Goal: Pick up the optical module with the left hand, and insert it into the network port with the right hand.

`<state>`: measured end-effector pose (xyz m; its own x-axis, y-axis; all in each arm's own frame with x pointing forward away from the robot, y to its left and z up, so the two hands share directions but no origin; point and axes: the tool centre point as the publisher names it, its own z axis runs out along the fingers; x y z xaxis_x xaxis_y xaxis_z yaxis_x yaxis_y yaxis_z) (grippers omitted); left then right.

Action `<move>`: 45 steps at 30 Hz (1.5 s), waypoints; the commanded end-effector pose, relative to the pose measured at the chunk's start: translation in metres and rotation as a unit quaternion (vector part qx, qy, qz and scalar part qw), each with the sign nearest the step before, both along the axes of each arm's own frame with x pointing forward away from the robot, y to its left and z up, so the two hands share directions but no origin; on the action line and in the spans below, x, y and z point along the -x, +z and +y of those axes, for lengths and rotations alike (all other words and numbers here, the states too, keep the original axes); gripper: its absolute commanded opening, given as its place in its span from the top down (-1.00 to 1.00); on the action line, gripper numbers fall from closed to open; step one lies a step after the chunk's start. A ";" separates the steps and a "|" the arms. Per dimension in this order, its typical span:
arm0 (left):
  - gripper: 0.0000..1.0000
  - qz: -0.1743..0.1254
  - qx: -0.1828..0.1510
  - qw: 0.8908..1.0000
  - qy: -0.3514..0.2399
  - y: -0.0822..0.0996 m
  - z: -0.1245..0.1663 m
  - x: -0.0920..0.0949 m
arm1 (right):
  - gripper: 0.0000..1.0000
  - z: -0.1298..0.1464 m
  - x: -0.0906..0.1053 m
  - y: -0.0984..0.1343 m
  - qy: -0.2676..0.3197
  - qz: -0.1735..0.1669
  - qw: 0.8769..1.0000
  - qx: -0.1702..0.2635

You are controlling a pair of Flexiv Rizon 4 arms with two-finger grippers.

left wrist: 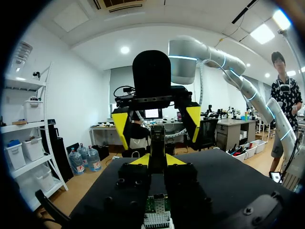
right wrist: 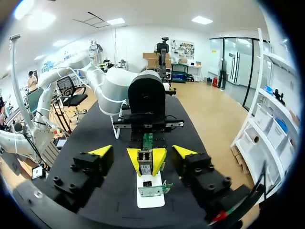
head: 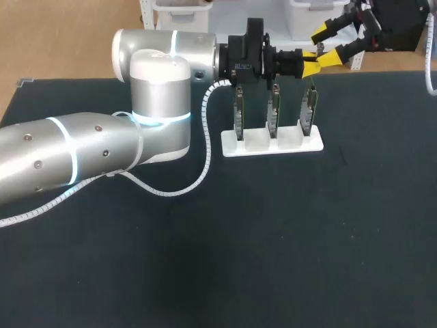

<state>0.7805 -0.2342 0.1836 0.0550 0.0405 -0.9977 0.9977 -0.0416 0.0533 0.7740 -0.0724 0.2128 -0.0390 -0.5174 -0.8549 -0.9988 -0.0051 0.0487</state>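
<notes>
Left arm (head: 82,160) reaches across the counter (head: 307,239). Left jaws are clamped narrow on the optical module (right wrist: 144,163), with yellow fingertips (right wrist: 134,160) on both sides. Module is held in the air over the right end of the white holder (head: 273,145), just above the rightmost upright board (head: 309,113). Long axis is upright, crosswise to the left fingers, free end sticking up past the fingertips. Right jaws are spread wide, fingertips (right wrist: 186,151) either side of the module's line, not touching it.
</notes>
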 end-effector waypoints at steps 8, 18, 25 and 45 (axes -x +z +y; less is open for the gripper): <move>1.00 0.000 0.000 1.000 0.002 0.000 0.001 0.001 | 1.00 0.002 0.001 0.000 -0.001 0.000 1.000 -0.003; -1.00 0.000 0.000 1.000 0.002 0.000 0.001 0.001 | 1.00 0.003 0.002 -0.001 0.000 0.002 1.000 -0.005; -1.00 0.000 0.000 1.000 0.002 0.000 0.001 0.001 | 1.00 0.004 0.001 0.000 -0.001 0.001 1.000 -0.008; -1.00 -0.003 -0.047 0.999 0.008 0.016 0.013 0.004 | 1.00 0.001 -0.006 -0.001 -0.009 0.002 1.000 -0.011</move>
<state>0.7823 -0.2254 0.1964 0.0642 0.1224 -0.9904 0.9976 -0.0350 0.0603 0.7783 -0.0717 0.2118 -0.0515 -0.4992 -0.8650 -0.9986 0.0127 0.0521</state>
